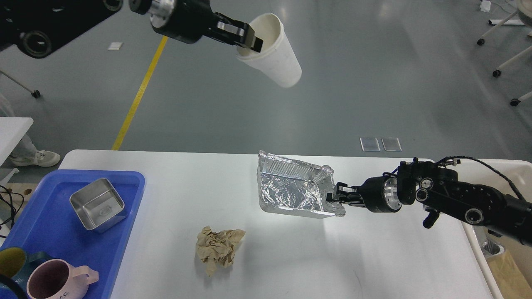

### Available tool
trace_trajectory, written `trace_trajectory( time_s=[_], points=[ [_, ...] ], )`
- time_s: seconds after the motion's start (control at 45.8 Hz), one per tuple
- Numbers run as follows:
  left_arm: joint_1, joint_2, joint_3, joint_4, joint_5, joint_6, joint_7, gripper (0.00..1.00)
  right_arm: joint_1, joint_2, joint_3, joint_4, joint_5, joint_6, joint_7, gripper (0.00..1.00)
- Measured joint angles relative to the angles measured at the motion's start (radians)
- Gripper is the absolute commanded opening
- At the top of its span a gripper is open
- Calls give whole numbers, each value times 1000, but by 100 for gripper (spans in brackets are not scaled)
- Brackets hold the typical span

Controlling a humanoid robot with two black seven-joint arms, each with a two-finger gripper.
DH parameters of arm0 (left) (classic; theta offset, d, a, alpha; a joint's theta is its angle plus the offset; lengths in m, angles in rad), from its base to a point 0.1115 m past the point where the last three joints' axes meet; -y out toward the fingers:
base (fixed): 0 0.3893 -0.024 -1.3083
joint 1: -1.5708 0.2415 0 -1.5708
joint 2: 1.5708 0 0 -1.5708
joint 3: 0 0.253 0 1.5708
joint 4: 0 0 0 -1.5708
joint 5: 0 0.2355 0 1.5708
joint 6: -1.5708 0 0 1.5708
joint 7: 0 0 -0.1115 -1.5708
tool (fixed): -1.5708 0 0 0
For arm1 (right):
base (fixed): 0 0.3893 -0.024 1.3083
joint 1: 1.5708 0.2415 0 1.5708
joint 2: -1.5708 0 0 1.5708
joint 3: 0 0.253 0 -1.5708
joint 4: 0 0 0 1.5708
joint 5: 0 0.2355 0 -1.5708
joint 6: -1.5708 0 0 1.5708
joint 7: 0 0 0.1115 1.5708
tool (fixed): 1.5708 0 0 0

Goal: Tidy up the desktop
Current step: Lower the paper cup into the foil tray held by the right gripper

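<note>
Two pieces of rubbish are in hand: the left end effector [249, 39] is clamped on a paper cup's [272, 52] rim, high beyond the worktop [187, 199]; the right end effector [337, 195] pinches the foil tray's [293, 189] edge. Next, probably, the cup goes into the foil tray; the crumpled paper [219, 247] waits.

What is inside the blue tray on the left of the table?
The blue tray holds a square metal tin, a pink mug and a dark mug, partly cut off by the picture's edge.

White desktop [291, 257]; blue tray [50, 236]; silver foil container [291, 191]; tan crumpled paper [218, 248]; white cup [272, 52]
</note>
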Motion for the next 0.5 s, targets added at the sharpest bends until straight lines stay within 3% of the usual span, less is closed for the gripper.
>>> trace_trajectory(
  time_s=[0.262, 0.502],
  points=[
    [74, -228, 73, 51, 3, 28, 12, 4, 10, -2, 0, 10, 0, 0, 1, 0],
    [96, -313, 136, 74, 8, 29, 20, 5, 32, -11, -25, 9, -11, 3, 1, 0]
  ],
)
